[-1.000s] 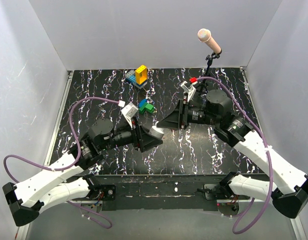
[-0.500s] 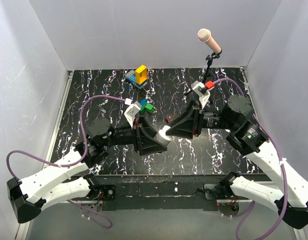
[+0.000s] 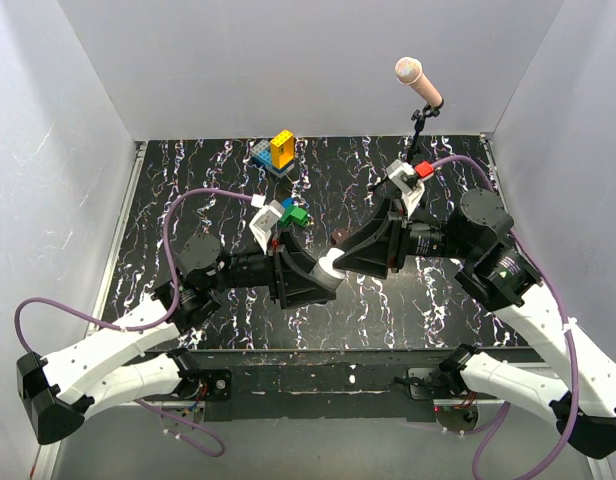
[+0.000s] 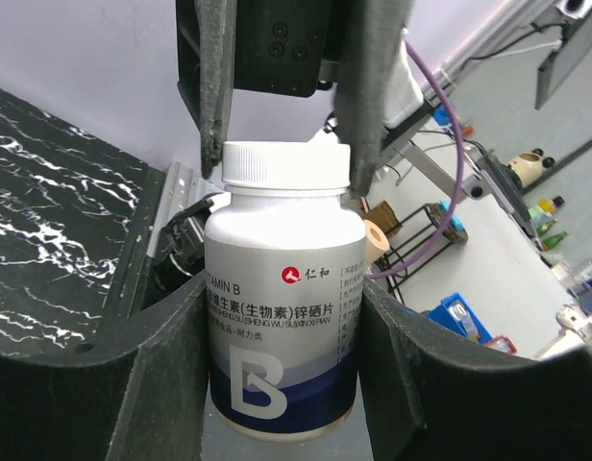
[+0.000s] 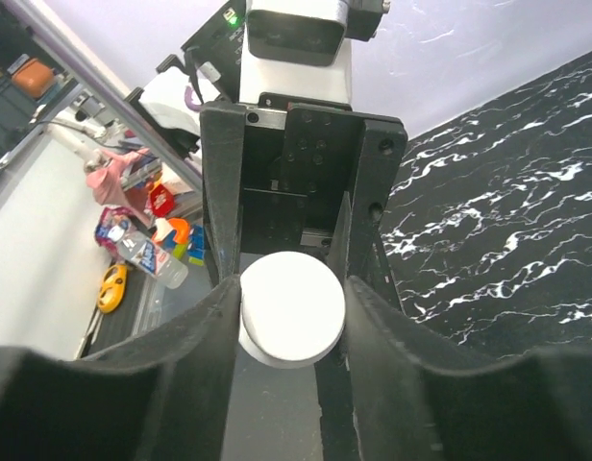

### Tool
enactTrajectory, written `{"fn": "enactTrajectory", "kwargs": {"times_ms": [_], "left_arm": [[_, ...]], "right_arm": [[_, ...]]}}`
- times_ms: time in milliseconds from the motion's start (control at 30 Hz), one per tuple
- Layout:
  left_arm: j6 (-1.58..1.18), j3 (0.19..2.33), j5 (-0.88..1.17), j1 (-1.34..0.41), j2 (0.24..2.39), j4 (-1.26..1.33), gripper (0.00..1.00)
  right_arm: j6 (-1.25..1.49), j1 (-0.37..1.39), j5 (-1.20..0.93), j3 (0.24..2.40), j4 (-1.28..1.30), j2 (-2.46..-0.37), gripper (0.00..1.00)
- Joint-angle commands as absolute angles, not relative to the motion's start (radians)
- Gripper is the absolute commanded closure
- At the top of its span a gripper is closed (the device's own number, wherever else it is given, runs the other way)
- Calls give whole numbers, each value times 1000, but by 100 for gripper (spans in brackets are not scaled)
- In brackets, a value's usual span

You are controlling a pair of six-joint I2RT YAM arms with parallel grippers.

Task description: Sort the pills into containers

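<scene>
Both arms have slid toward the right since a second ago, and their meeting point has gone with them. Your left gripper is clamped on the body of a white vitamin bottle, and your right gripper faces it, opening around the white cap. Just beyond them the small brown pill box lies on the bench, with toy blocks farther back.
</scene>
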State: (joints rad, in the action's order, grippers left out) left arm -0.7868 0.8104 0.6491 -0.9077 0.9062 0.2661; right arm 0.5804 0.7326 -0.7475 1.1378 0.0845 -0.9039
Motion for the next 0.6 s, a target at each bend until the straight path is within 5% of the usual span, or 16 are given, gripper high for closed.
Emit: {"fn": "enactTrajectory", "kwargs": {"times_ms": [0, 67, 200, 567], "left_arm": [[-739, 819, 582, -903, 888, 193, 100], [-729, 822, 575, -902, 887, 163, 100], [-704, 831, 568, -902, 896, 120, 100], [-566, 920, 359, -902, 887, -159, 100]], "right_arm": [[575, 735, -637, 1166, 84, -873, 30], [592, 735, -592, 1157, 80, -859, 17], [614, 735, -509, 1143, 78, -836, 6], [721, 735, -216, 1278, 434, -933, 2]]}}
